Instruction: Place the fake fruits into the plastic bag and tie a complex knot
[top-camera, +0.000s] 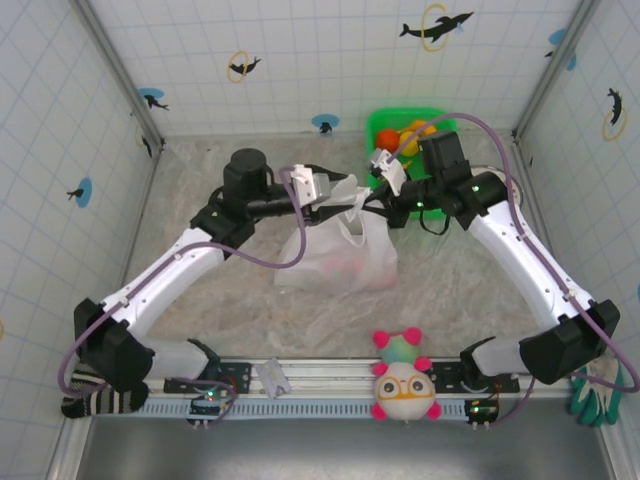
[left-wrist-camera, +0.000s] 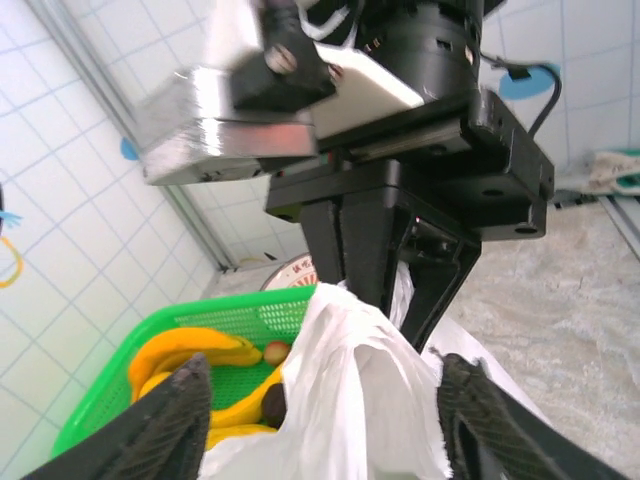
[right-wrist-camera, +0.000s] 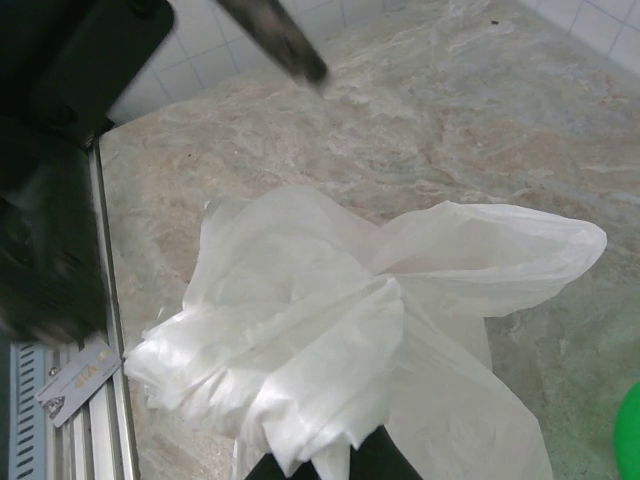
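The plastic bag (top-camera: 335, 258) sits in the middle of the table (top-camera: 440, 290), slumped and bulging low, with something reddish faintly showing through its side. Both arms meet right over its top, at twelve o'clock from its body. The right gripper (right-wrist-camera: 322, 465) is clenched on a bunch of the bag's thin white plastic, which fans out of its fingertips in crumpled folds. The left gripper (left-wrist-camera: 325, 420) faces it with fingers spread wide, released, the same plastic lying loose between them and touching neither that I can see. At about one o'clock from the bag, against the back wall, the green basket (top-camera: 400, 112) holds the bananas (left-wrist-camera: 195, 352) and an orange fruit (top-camera: 386, 137), so to my eye the filling is not complete even while the arms are busy at the bag's mouth. I'd judge this a handover in the gathering-and-tying stage: one side has the bunched top, the other is free to take a fresh hold. I can't make out a finished knot. The next move, I think, calls for the left gripper to close on a separate strap or fold, clear of the right one's pinch, without dragging the bag over or tearing such flimsy film. The two then need enough slack between them to cross and loop.
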